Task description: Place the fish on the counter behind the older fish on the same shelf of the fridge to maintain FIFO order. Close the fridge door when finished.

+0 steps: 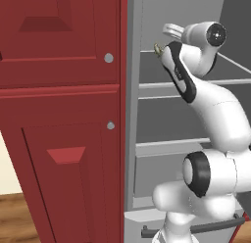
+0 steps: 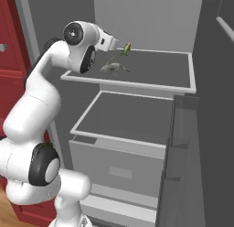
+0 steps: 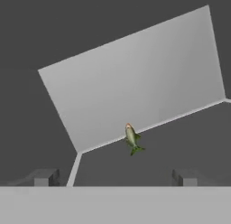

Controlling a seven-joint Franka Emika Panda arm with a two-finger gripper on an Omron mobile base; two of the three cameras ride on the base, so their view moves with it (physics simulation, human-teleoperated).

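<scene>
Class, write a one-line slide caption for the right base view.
Robot arm reaches into the open fridge, with a yellow-green fish at its gripper above a grey fish on the upper shelf.

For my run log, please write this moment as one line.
gripper: open | fish: near back edge of shelf, not gripped | older grey fish: in front | fridge door: open

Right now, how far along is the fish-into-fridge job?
Done: the fish is inside the fridge, beyond the older fish over the top shelf. In hand: gripper open, fish ahead of it; whether it has settled is unclear. Left: withdraw, close the open fridge door.
</scene>
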